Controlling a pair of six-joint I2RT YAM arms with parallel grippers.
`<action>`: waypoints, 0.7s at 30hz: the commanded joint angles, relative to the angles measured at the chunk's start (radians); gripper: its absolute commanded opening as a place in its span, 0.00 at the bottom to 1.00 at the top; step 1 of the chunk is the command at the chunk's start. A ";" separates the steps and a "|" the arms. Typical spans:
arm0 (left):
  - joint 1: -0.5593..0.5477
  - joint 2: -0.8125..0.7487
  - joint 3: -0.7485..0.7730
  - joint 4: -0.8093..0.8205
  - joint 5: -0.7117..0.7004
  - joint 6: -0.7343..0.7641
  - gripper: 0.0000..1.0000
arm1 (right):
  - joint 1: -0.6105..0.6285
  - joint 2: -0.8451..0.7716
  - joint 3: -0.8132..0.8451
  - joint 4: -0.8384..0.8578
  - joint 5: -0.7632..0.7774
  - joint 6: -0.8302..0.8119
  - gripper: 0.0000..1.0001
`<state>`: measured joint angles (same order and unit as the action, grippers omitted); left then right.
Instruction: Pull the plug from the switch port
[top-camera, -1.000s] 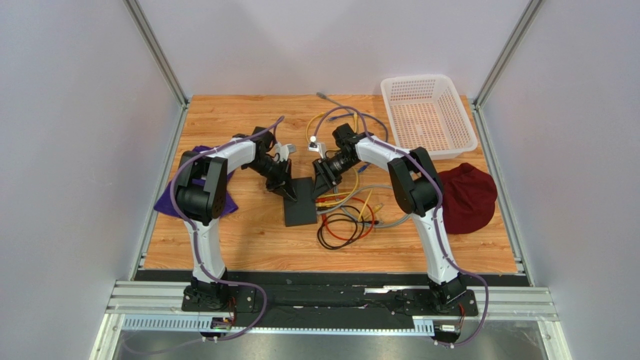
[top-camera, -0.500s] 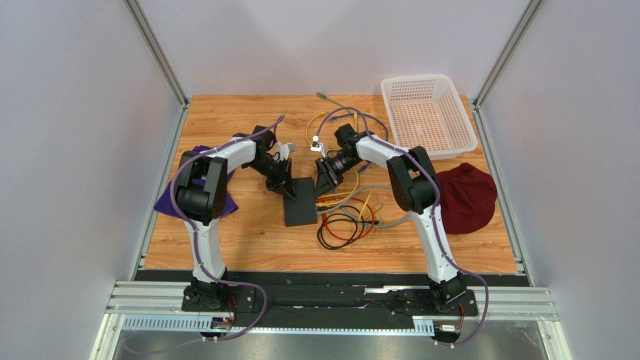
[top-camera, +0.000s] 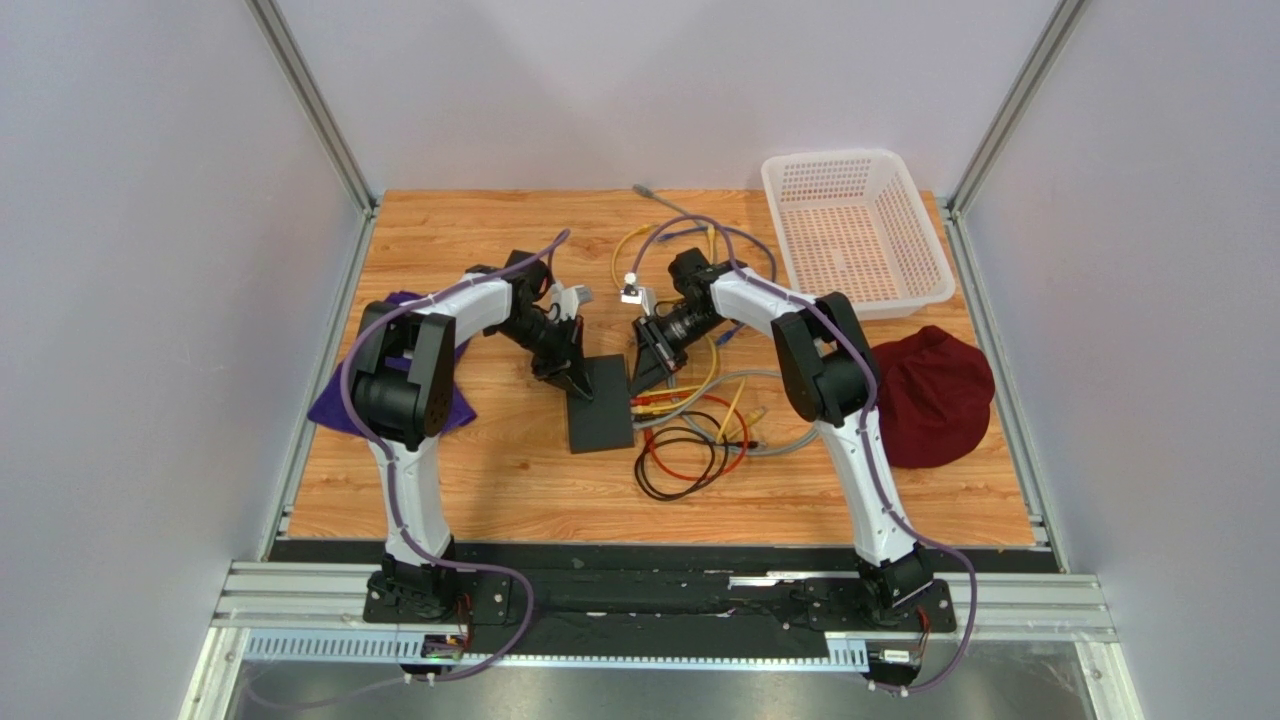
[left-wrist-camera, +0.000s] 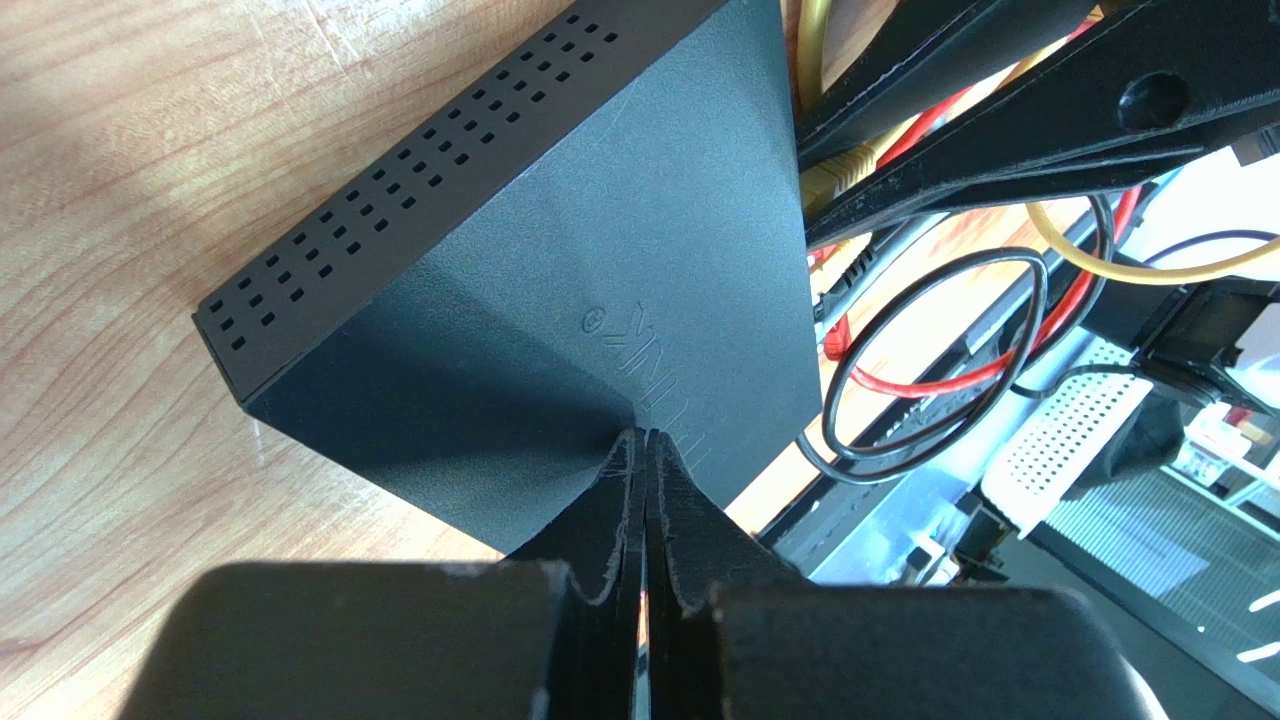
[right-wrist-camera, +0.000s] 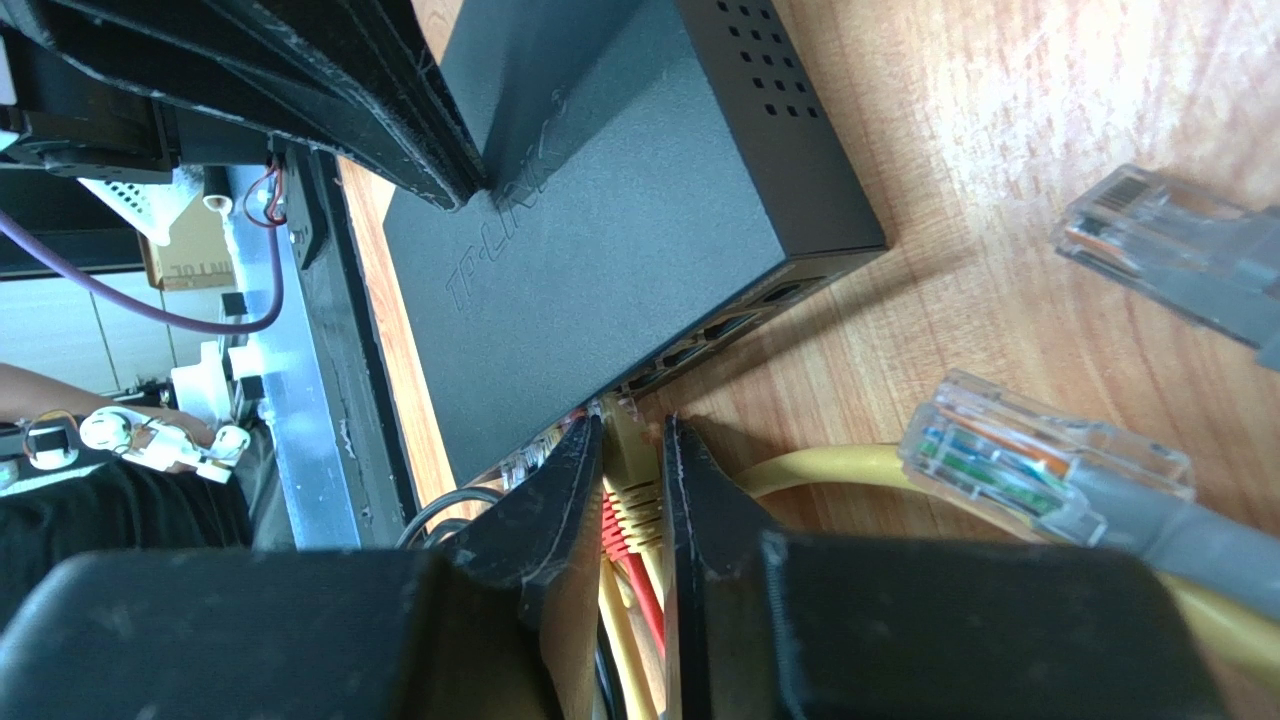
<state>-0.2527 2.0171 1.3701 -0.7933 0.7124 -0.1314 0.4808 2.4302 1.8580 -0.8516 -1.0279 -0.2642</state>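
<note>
Two-handed work at the middle of the top view: holding the tight-shut left gripper (left-wrist-camera: 649, 450) down against the flat black switch (top-camera: 601, 402) lying on the wooden table (top-camera: 451, 495), and pinching the right gripper (right-wrist-camera: 628, 450) around a yellow plug (right-wrist-camera: 633, 488) at the switch's sockets, low in the right wrist view.

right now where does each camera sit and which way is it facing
Top external: above, behind the arm bases, looking down on the wooden table; both arms show.
Left wrist: behind the shut left gripper, touching the flat matte black switch box.
Right wrist: behind the right gripper, straddling a yellow plug.
Wrist views share the switch.
</note>
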 joint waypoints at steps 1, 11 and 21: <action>0.006 0.015 0.027 0.011 -0.031 0.026 0.00 | 0.008 0.062 0.032 -0.084 0.236 -0.067 0.08; 0.006 0.023 0.067 -0.018 -0.070 0.073 0.00 | 0.010 0.035 0.053 -0.118 0.315 -0.081 0.04; 0.006 0.020 0.098 -0.050 -0.116 0.130 0.00 | 0.016 0.036 0.096 -0.224 0.367 -0.150 0.01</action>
<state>-0.2527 2.0289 1.4342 -0.8272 0.6449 -0.0532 0.5037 2.4363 1.9388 -0.9764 -0.9123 -0.3050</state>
